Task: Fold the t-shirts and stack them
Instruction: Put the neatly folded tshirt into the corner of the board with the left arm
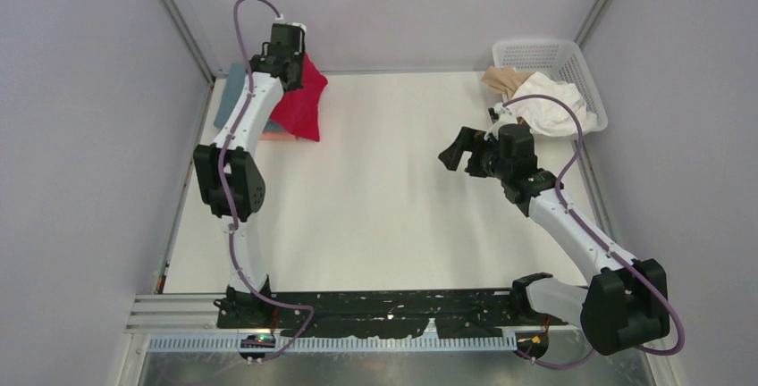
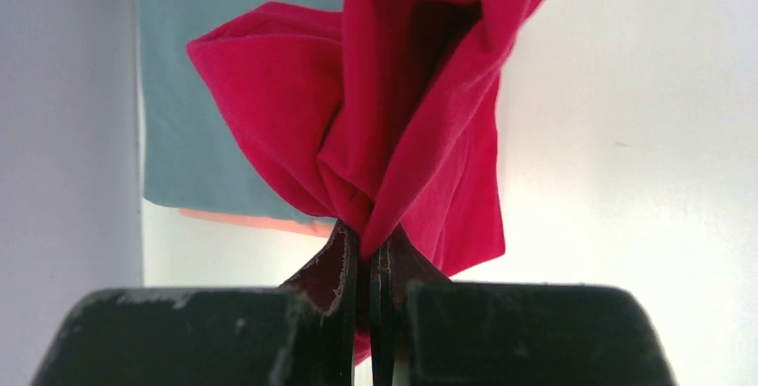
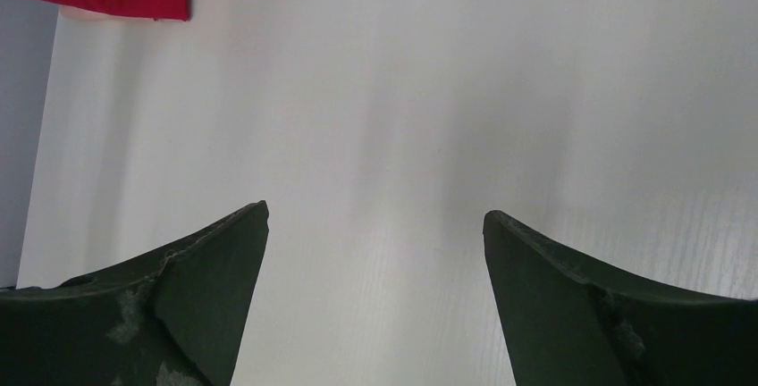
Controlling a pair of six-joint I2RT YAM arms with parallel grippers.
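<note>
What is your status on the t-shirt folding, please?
Left gripper shut on red t-shirt, by grey-teal t-shirt. Right gripper open, empty, over table. White t-shirt and beige t-shirt in basket. Nothing in the way.

I see the red shirt (image 2: 393, 136) bunched up and pinched between the jaws of my left gripper (image 2: 365, 247). Just past them, the grey-teal shirt (image 2: 179, 91) lies flat on the pink shirt (image 2: 259, 222).
</note>
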